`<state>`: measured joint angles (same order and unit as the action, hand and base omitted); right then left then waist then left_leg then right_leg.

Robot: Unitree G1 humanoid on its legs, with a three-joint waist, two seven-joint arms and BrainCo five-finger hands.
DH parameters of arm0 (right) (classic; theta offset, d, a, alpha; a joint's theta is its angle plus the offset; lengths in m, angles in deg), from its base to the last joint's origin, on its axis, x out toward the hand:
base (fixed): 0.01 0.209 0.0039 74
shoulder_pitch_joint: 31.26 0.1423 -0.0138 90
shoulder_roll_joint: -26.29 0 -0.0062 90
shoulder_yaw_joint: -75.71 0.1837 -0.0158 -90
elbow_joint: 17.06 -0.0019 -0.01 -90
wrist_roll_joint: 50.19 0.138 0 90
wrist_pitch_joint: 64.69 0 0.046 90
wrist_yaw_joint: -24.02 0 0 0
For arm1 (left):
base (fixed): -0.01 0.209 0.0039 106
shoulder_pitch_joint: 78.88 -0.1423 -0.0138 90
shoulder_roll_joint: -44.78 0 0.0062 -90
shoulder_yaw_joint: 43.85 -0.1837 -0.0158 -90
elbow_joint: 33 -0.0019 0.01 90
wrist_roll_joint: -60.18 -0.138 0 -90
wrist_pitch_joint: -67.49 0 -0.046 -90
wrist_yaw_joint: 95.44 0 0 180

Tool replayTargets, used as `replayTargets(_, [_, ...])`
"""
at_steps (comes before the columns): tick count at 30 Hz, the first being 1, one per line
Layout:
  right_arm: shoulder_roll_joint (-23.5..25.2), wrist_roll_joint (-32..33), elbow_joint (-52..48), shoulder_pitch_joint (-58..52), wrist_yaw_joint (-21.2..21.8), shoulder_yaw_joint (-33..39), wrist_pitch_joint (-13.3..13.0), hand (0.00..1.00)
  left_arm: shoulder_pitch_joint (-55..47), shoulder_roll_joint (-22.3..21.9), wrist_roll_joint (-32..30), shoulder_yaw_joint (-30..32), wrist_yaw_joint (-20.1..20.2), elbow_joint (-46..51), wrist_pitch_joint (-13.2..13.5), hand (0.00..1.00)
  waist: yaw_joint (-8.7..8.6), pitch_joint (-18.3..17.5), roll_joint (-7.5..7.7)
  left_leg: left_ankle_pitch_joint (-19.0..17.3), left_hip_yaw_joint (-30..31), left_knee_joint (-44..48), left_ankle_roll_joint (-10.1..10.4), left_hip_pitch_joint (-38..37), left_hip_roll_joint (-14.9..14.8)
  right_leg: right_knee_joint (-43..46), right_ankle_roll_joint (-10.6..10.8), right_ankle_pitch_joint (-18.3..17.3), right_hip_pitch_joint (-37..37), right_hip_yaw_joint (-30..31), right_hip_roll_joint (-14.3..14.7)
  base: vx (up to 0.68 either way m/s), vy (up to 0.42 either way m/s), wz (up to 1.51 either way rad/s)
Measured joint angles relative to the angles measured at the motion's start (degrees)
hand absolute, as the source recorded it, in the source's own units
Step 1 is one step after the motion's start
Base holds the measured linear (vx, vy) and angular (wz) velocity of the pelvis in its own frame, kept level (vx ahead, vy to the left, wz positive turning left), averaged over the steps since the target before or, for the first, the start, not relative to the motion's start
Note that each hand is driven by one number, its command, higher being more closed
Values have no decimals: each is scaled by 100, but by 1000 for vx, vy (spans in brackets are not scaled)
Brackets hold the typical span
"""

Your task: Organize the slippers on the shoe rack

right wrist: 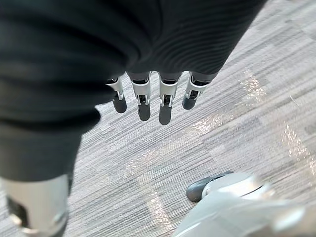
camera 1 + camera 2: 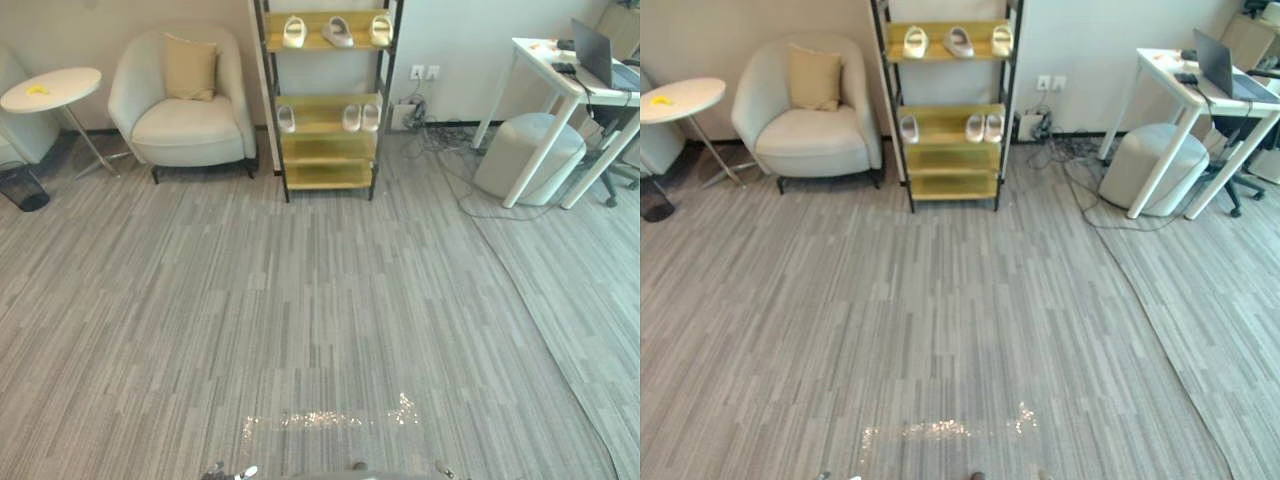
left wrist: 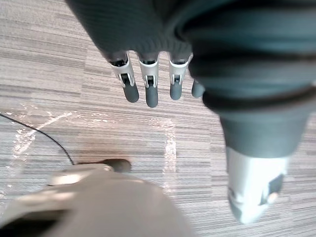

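Shoe rack: I logged it at the upper centre of the head view, against the wall, well apart from both hands across the floor.
Top-shelf slippers: three, spaced along the shelf, long axes running front to back.
Middle-shelf slippers: a pair side by side at the right end, one more alone at the left.
Left hand: fingers straight and loose, holding nothing, hanging over the floor.
Right hand: likewise spread and empty.
Bearing: I judged the rack dead ahead, neither hand nearer; a walk-up precedes any reach.
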<state>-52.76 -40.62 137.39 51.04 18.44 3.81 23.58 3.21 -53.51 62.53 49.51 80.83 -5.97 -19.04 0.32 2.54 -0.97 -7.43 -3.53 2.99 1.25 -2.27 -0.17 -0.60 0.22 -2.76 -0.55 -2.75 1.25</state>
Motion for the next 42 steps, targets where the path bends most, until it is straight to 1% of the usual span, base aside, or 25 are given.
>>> replayTargets(3, [29,-21,4,232,3,34,-19,0,173,-1,-1,0,1,-41,10,0,0,101,25,0,1,-15,0,-72,37,-178,37,51,-182,-1,-25,88,27,-2])
replayTargets(5, [40,-60,7,328,3,33,-37,0,235,-4,-5,-1,0,-89,12,0,1,111,14,0,11,-33,0,-86,62,-226,41,53,-223,-14,-44,52,21,3])
replayTargets(7, [62,-64,16,386,5,28,-47,0,281,-8,-7,-3,-1,-121,14,0,9,128,-2,1,17,-52,-1,-91,77,-313,97,95,-268,-24,-58,42,19,3])
replayTargets(10, [111,-72,23,458,9,25,-47,0,286,-14,-12,-4,0,-121,14,0,12,150,-23,17,56,-96,-26,-90,88,-328,92,102,-269,-63,-69,4,6,7])
replayTargets(14, [125,-82,25,478,20,22,-46,0,283,-14,-9,-4,-2,-122,14,0,21,169,-16,60,116,-164,-77,-104,89,-328,74,114,-273,-143,-73,-24,-5,9])
replayTargets(18, [139,-86,25,528,24,-27,-46,0,289,-12,-11,-4,-5,-121,16,0,25,257,4,150,120,-302,-77,-201,91,-375,53,158,-326,-163,-73,-43,-7,1])
replayTargets(23, [160,-95,20,535,23,-30,-45,0,293,-10,-8,-6,-6,-120,15,0,20,271,27,231,183,-436,-68,-203,88,-404,52,159,-305,-234,-70,-23,-11,7])
replayTargets(30, [156,-98,-55,591,3,-45,-48,0,403,-9,-5,-12,-101,-119,5,0,18,346,11,224,223,-469,-29,-117,66,-438,62,131,-239,-288,-50,35,0,4])
replayTargets(33, [169,-95,-56,654,0,-47,-49,0,529,-12,6,26,-104,-58,9,0,21,494,29,-167,181,401,116,279,14,-158,16,-65,-135,-322,-53,30,4,6])
replayTargets(34, [181,-76,-66,666,-2,-46,-50,0,535,-23,16,152,-104,18,9,0,25,586,72,-313,81,996,254,460,-8,36,-10,-203,-143,-292,-75,17,-12,-5])
replayTargets(36, [196,-64,-111,648,-10,-40,-53,0,521,-67,31,289,-110,156,12,0,60,619,113,-336,-131,1736,288,708,-23,266,-25,-370,-140,-250,-144,29,-30,-8])
replayTargets(37, [237,-62,-305,638,-18,-38,-54,0,521,-175,73,437,-109,295,18,0,73,632,110,-339,-301,2386,288,984,-66,417,-47,-483,-151,-213,-196,57,-27,-13])
replayTargets(38, [272,-62,-457,599,-32,-41,-57,0,526,-250,140,520,-113,394,54,0,120,693,107,-445,-471,2845,254,1233,-148,499,-72,-544,-149,-161,-201,53,-1,-19])
replayTargets(39, [273,-61,-533,570,-44,-46,-68,0,545,-357,192,586,-111,402,98,0,168,684,47,-620,-597,2957,207,1348,-236,535,-88,-592,-159,-126,-195,51,32,-18])
replayTargets(40, [263,-61,-535,568,-58,-45,-68,0,567,-457,235,584,-108,406,108,0,181,655,-7,-710,-691,2932,194,1474,-307,536,-73,-631,-174,-123,-201,85,74,-4])
replayTargets(41, [271,-61,-541,571,-83,-44,-66,0,572,-567,250,611,-106,464,123,0,193,648,-39,-738,-743,2732,164,1623,-320,510,-73,-696,-215,-118,-229,138,120,3])
replayTargets(42, [281,-61,-537,564,-99,-46,-62,0,568,-577,260,623,-104,509,127,0,240,655,-41,-689,-732,2370,131,1665,-307,486,-46,-739,-276,-112,-273,143,130,-2])
